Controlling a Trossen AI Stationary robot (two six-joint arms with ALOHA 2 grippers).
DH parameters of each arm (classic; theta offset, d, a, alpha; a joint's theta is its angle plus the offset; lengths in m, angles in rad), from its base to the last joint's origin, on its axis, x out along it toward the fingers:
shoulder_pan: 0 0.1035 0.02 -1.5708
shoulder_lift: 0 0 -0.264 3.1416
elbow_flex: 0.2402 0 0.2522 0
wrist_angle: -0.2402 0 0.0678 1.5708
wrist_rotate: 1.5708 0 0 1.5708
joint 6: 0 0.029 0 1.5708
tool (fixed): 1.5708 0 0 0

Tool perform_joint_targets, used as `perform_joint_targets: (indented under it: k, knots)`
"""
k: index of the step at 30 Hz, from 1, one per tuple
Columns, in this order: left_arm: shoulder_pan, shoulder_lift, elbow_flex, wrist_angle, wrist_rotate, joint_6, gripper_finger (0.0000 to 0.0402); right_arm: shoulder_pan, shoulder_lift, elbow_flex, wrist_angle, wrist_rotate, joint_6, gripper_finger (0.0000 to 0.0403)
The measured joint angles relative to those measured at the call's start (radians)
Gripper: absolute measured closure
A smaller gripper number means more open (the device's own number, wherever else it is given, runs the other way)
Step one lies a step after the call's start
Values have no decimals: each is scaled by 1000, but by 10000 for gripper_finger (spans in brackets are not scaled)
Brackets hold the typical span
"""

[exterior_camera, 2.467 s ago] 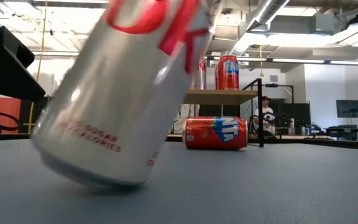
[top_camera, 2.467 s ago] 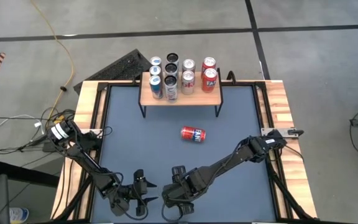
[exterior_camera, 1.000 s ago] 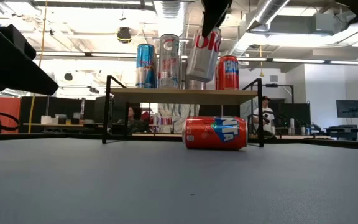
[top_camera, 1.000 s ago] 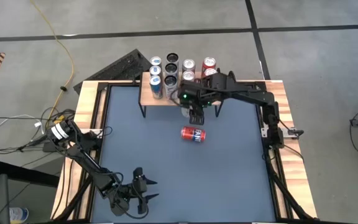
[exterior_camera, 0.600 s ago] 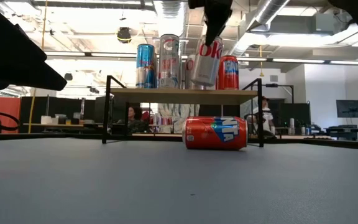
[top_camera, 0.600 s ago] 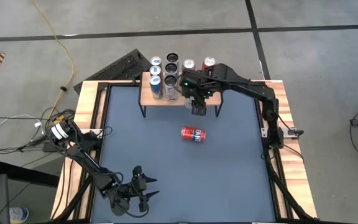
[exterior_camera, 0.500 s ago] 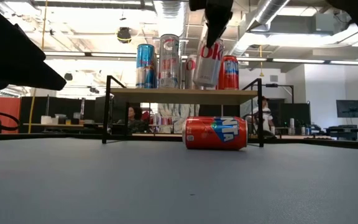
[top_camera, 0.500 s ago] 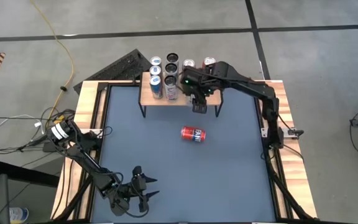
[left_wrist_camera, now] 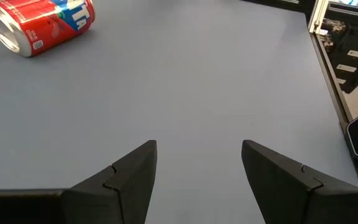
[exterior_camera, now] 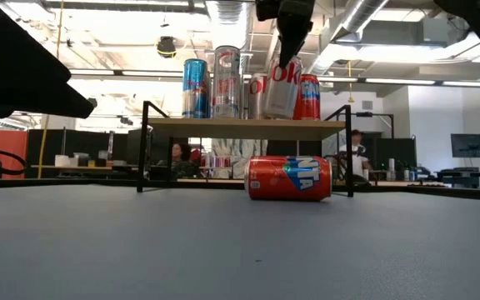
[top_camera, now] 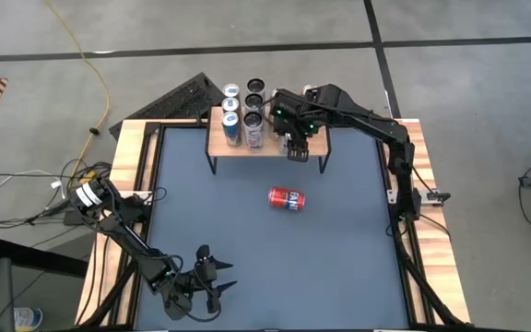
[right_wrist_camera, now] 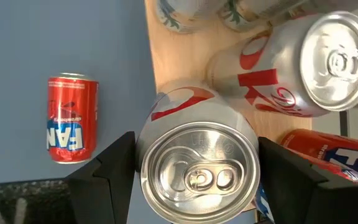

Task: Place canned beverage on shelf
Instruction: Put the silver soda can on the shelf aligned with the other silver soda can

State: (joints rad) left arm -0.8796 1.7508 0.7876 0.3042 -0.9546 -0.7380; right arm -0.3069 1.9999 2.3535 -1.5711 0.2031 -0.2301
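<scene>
A silver Diet Coke can (exterior_camera: 282,87) hangs over the right part of the shelf (exterior_camera: 223,123), with my right gripper (exterior_camera: 293,37) shut on it from above. In the high view the gripper (top_camera: 297,148) hides the can. The shelf's wooden top (top_camera: 219,143) bears several upright cans: blue (exterior_camera: 195,87), silver (exterior_camera: 227,82) and red (exterior_camera: 308,96). A red Fanta can (top_camera: 287,198) lies on its side on the mat in front of the shelf. My left gripper (top_camera: 212,279) stands open near the table's near edge, with nothing between its fingers (left_wrist_camera: 135,171). My right gripper pinches the silver can between its two fingers, one on each side of the can's wall just below the top rim (right_wrist_camera: 146,163). The fingers (right_wrist_camera: 114,171) come steeply from above. The can hangs slightly tilted, its base close over the shelf top; whether it touches, I cannot tell.
Another silver Coke can (right_wrist_camera: 303,68) and a red can (right_wrist_camera: 328,149) stand right beside the held one on the shelf. Wooden rails (top_camera: 127,175) and black frame bars border the blue-grey mat. A yellow cable (top_camera: 90,83) lies on the floor beyond the table.
My right gripper has carried the silver can from in front of the shelf's near edge toward the table's far edge and a little right. The can now hangs over the shelf top, still slightly tilted. The red can has stayed where it was.
</scene>
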Motion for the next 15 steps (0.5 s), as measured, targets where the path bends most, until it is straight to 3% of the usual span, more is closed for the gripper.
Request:
perform_joint_targets:
  k: [15]
  knots:
    - [7,0,0,0,0,0,177,16,0,-8,57,-22,-65,133]
